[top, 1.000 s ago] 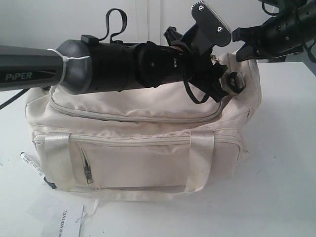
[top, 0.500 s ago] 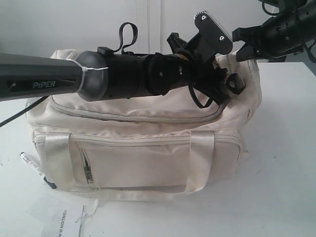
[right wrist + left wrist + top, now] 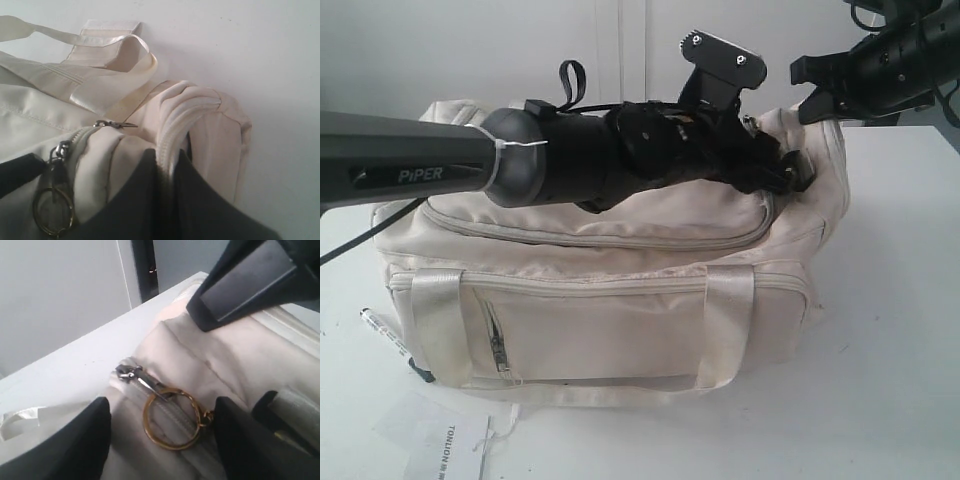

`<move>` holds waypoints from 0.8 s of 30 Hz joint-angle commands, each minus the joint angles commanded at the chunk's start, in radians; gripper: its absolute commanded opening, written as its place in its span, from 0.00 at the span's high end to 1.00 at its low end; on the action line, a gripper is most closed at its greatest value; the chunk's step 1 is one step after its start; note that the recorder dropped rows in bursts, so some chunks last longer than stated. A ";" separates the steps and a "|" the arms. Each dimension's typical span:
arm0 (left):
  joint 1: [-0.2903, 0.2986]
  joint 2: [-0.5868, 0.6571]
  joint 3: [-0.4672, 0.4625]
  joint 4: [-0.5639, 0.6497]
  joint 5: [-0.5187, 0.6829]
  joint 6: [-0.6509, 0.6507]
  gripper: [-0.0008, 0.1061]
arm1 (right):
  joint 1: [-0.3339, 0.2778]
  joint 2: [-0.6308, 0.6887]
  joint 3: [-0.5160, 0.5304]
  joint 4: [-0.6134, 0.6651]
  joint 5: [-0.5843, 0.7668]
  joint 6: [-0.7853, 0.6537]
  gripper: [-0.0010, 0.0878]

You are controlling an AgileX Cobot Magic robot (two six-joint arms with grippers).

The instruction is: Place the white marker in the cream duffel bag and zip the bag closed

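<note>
On white table (image 3: 905, 350): left end effector (image 3: 160, 422) released, right end effector (image 3: 167, 187) gripping duffel bag (image 3: 620, 335).

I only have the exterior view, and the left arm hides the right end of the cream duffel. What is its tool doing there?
Observer: In the left wrist view the left tool is open. Its fingers sit on either side of a brass ring that hangs from the zipper pull, and they are not closed on it.
Operator: And the right tool? I can only see the dark arm at the bag's corner.
Observer: In the right wrist view the right tool is shut, pinching the piped end seam of the cream duffel bag.
</note>
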State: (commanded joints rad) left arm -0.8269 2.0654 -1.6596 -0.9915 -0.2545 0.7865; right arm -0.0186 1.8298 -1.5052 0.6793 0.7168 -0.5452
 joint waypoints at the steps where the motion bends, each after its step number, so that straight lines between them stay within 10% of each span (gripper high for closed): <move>1: 0.010 0.007 -0.008 -0.002 0.040 -0.009 0.39 | 0.000 0.000 0.000 0.000 0.000 0.000 0.99; 10: 0.017 0.007 -0.063 0.005 0.143 -0.006 0.99 | 0.000 0.000 0.000 0.000 0.000 0.000 0.99; 24: 0.017 -0.034 -0.063 0.005 0.151 -0.002 0.99 | 0.000 0.000 0.000 0.000 0.000 0.000 0.99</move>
State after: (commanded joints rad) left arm -0.8101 2.0312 -1.7228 -0.9870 -0.1031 0.7846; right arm -0.0186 1.8298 -1.5052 0.6793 0.7168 -0.5452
